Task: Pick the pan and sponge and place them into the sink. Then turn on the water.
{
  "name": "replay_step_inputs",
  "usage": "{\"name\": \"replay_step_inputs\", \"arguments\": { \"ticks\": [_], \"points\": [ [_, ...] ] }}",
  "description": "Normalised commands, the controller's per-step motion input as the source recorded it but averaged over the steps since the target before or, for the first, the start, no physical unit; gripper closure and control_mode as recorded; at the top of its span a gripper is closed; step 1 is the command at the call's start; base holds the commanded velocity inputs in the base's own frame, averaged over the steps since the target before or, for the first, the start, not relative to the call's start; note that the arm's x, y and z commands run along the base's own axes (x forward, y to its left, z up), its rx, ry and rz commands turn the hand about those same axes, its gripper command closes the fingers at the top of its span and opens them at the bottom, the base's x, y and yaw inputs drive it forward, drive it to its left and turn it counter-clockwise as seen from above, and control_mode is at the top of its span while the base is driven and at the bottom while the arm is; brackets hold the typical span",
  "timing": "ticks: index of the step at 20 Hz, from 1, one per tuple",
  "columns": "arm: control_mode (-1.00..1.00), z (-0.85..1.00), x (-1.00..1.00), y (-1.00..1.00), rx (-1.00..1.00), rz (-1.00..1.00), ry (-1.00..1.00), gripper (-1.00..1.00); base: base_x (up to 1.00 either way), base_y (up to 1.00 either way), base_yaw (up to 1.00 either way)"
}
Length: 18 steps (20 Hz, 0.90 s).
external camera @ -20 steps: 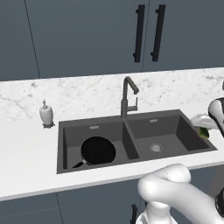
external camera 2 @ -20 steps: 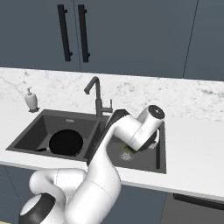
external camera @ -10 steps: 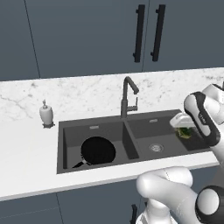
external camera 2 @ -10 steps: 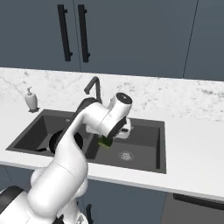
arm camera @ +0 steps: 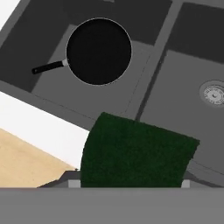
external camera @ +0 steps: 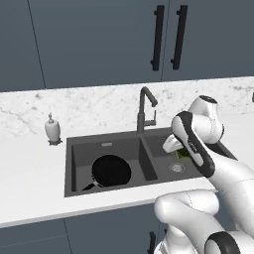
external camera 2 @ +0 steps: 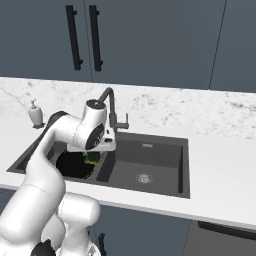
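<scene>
My gripper (external camera: pixel 179 150) is shut on the sponge (external camera: pixel 182 154), whose dark green face fills the lower hand view (arm camera: pixel 135 153). I hold it in the air above the sink (external camera: pixel 106 145), roughly over the centre divider (arm camera: pixel 146 94) near the front rim. From the right base view the gripper (external camera 2: pixel 95 154) and sponge (external camera 2: pixel 92 158) hang by the left basin. The black pan (external camera: pixel 111 171) lies flat in the left basin, its thin handle (arm camera: pixel 48 68) pointing toward the front left corner. No water is in view at the faucet (external camera: pixel 144 106).
The tall dark faucet (external camera 2: pixel 107 96) rises just behind the divider, close to my hand. A white soap dispenser (external camera: pixel 52 129) stands on the marble counter left of the sink. The right basin shows only its round drain (external camera 2: pixel 144 177). Dark cabinets (external camera: pixel 163 37) line the back.
The arm has swung left with the sponge, from over the right basin to above the divider. The pan has not moved.
</scene>
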Motion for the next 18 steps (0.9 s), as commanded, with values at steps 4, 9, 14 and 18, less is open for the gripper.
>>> {"name": "replay_step_inputs", "arguments": {
  "ticks": [4,9,14,18],
  "points": [
    [-1.00,-0.04,0.24,1.00,-0.14,0.07,0.03,1.00,0.00,0.00,0.00],
    [-1.00,-0.26,0.46,1.00,-0.12,0.03,0.06,1.00,0.00,0.00,0.00],
    [-1.00,-0.40,0.76,1.00,-0.07,0.00,0.13,1.00,0.00,0.00,0.00],
    [-1.00,-0.44,0.76,0.96,-0.01,0.00,0.14,1.00,0.00,0.00,0.00]
  ]
}}
